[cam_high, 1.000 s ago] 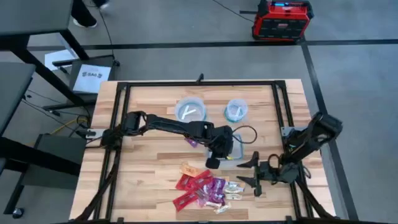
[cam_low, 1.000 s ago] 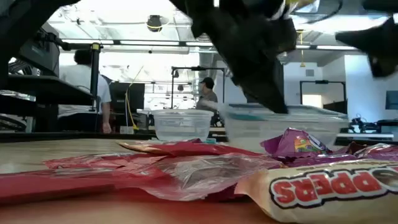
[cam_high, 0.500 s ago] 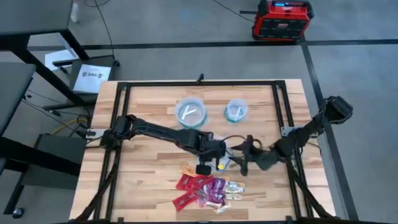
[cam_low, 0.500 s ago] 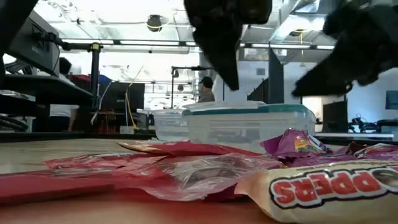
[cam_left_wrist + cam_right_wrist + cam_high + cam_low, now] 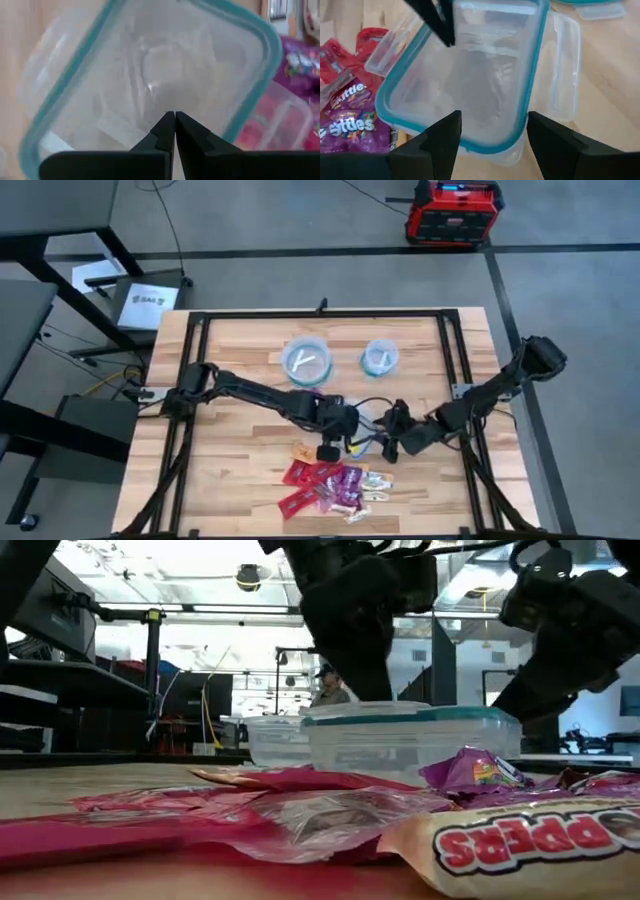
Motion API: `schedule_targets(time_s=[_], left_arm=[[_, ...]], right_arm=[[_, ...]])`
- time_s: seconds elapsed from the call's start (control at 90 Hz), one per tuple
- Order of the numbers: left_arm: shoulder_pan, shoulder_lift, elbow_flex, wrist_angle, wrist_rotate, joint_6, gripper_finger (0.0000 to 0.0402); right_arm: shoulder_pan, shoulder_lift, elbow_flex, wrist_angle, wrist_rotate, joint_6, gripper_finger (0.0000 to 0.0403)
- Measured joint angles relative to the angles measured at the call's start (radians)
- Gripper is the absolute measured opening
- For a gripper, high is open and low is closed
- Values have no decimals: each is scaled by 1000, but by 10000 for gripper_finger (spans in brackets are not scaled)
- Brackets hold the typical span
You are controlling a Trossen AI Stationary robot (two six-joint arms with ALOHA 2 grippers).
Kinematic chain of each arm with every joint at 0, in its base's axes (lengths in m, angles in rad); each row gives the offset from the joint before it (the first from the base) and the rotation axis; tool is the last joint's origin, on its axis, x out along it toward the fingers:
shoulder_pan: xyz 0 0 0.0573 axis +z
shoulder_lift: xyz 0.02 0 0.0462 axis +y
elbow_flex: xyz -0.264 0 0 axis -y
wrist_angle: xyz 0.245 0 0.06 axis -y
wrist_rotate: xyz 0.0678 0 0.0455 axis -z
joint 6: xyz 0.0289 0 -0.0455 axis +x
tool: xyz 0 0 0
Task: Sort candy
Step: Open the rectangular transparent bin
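2 grippers meet at the clear tub (image 5: 366,432), just above the candy (image 5: 335,483) pile.

The left gripper (image 5: 174,131) hangs over the teal-rimmed tub, fingers pinched together and grasping nothing. The right gripper (image 5: 492,131) faces the tub's other side with its fingers spread wide, one on each side of a corner. The candy lies heaped at the table's (image 5: 240,330) front edge, just beside the tub. 2 round bowls (image 5: 308,361) stand farther back.

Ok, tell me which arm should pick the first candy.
Probably the right: its tool is open over the clear tub, beside the candy pile. The left tool is shut over the same tub.
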Motion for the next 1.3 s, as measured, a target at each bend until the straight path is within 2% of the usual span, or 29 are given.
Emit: schedule_targets(time_s=[0.189, 0.333, 0.456, 0.6, 0.678, 0.756, 0.889, 1.011, 1.1, 1.3], left_arm=[[10, -11, -1, 56, -9, 47, 0], [3, -61, -1, 73, -6, 45, 0], [-15, -99, -1, 62, -8, 22, 0], [-73, -132, 1, -69, -5, -79, 0], [-114, -134, 1, -181, -6, -150, 0], [-159, -133, -24, -235, -26, -200, 0], [-215, -129, -117, -177, -110, -250, 0], [-216, -132, -179, -73, -125, -258, 0], [-196, -130, -214, -11, -147, -259, 0], [-136, -131, -214, -8, -182, -216, 0]], right_arm=[[52, -121, 87, -281, -35, -3, 210], [128, -204, 151, -473, -33, 78, 209], [210, -239, 159, -475, -4, 183, 205], [268, -206, 158, -477, 133, 249, 199], [253, -170, 158, -478, 193, 253, 196], [205, -132, 158, -471, 202, 234, 196], [104, -74, 158, -440, 128, 161, 196], [39, -20, 158, -426, 35, 137, 196], [27, 14, 158, -424, 18, 145, 195], [50, 36, 161, -426, 18, 196, 195]])
